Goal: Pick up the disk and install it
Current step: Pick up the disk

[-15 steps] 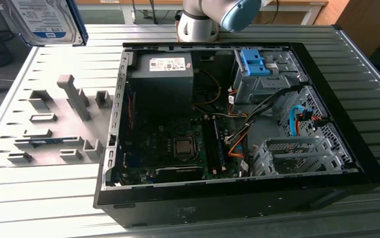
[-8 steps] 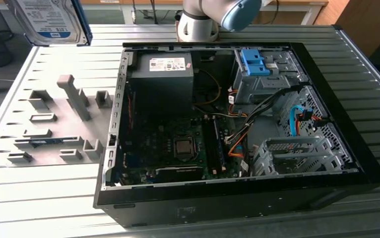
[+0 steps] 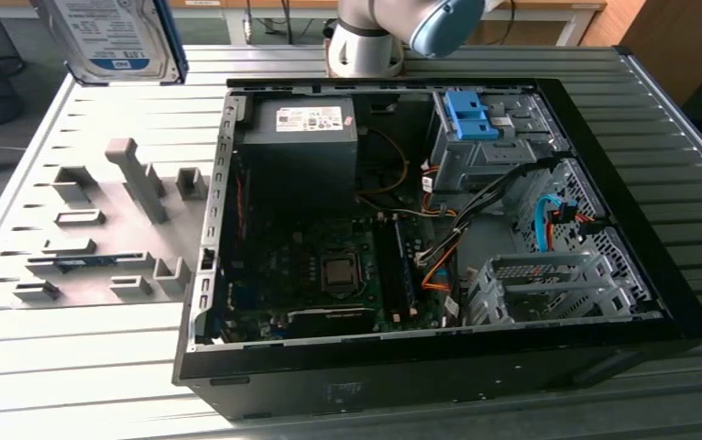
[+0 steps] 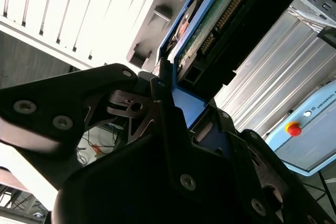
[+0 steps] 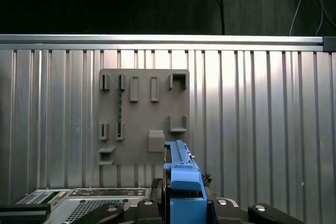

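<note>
- the gripper (image 4: 191, 106) has its jaws pinched on the disk (image 3: 113, 37); in the second wrist view the black fingers (image 4: 167, 103) clamp across one blue side rail, with the green circuit board side showing beyond.
- the disk hangs in the air at the exterior view's upper left, label side facing that camera. it is clear of the slatted table (image 3: 58, 385) and well apart from the open computer case (image 3: 644, 229).
- the first wrist view looks past the disk's blue rail onto the grey fixture board (image 5: 144, 114), where one pair of slots holds a thin memory stick. i judge the pick done and the carry toward the case the step in hand.
- the grip sits at one end of the drive, so most of its body overhangs. steady travel without sharp wrist turns would help, as a slip in the jaws would spoil the alignment.
- the drive cage (image 3: 498, 156) at the case's far corner already has a blue bracket (image 3: 471, 115) on top. the rails probably need to meet their guides squarely, so levelling the disk before it nears the cage looks wise.
- loose cables (image 3: 547, 215) lie just beside the cage. a path from above seems less likely to snag them than a sweep across the board.
</note>
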`<state>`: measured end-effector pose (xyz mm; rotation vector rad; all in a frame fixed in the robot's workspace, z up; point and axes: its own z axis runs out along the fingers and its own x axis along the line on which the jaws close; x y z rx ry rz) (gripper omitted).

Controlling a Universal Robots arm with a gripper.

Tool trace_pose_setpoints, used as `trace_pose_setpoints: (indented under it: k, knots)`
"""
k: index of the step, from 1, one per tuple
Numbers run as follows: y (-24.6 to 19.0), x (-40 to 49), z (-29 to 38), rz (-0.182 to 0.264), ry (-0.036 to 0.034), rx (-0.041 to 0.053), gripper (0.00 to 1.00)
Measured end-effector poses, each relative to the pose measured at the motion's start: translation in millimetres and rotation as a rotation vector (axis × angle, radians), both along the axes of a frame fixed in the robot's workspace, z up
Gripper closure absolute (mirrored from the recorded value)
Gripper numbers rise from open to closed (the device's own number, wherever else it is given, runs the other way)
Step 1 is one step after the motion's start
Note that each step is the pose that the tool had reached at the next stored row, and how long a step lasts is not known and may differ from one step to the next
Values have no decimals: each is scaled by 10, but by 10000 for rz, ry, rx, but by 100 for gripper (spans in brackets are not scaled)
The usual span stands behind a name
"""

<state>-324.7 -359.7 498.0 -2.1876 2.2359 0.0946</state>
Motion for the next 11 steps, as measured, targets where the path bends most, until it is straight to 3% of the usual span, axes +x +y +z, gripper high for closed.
trace_pose_setpoints:
  k: [11]
  knots:
    - [0,437,0,0,0,1,64]
